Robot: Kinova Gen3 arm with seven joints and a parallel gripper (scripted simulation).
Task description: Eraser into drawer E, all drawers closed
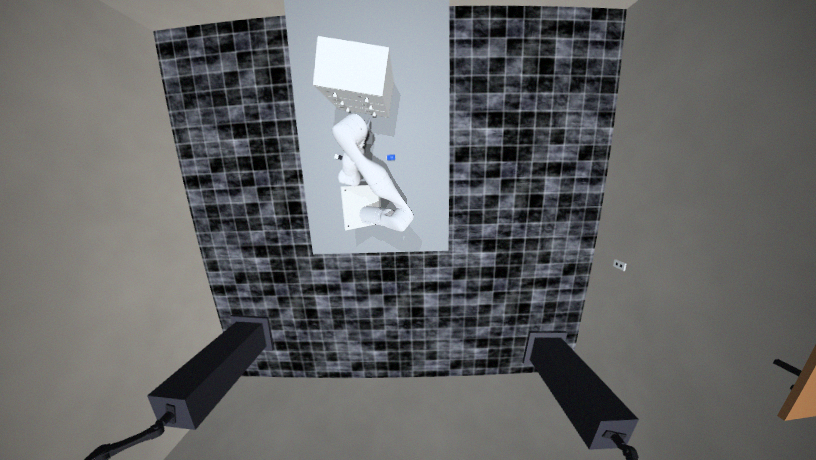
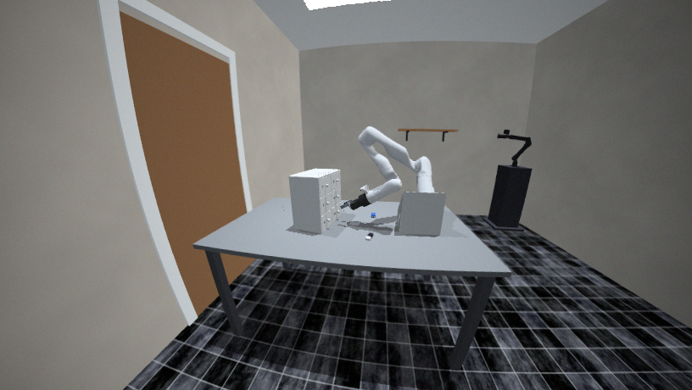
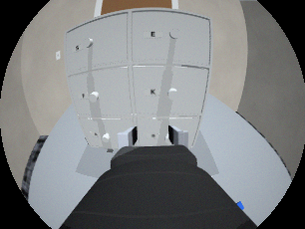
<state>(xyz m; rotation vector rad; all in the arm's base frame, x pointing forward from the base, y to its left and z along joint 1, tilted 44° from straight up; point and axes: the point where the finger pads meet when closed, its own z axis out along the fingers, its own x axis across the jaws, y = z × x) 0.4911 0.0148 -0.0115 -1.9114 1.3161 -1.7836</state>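
Note:
The white chest (image 1: 351, 65) (image 2: 306, 203) stands upright at the far end of the table. Its drawers look pushed in. Drawer E (image 3: 150, 50) is at the upper right in the wrist view, with its round knob (image 3: 173, 34) right of the letter. Three small things lie on the table: a white-and-black one (image 1: 338, 156) (image 2: 369, 236), a blue one (image 1: 390, 157) (image 2: 373, 214) (image 3: 240, 205) and a dark one at the foot of the chest. I cannot tell for certain which is the eraser. My gripper (image 2: 343, 205) (image 3: 152, 132) is open and empty, in front of the chest's lower right drawer, below drawers K and E.
Drawer K (image 3: 147, 105) is directly below E. More knobs stick out in the left column, one of them a white knob (image 3: 94, 97). The arm rises from a pale block (image 1: 352, 220) (image 2: 421, 215) at the opposite end of the table (image 1: 422, 188) (image 2: 290, 249).

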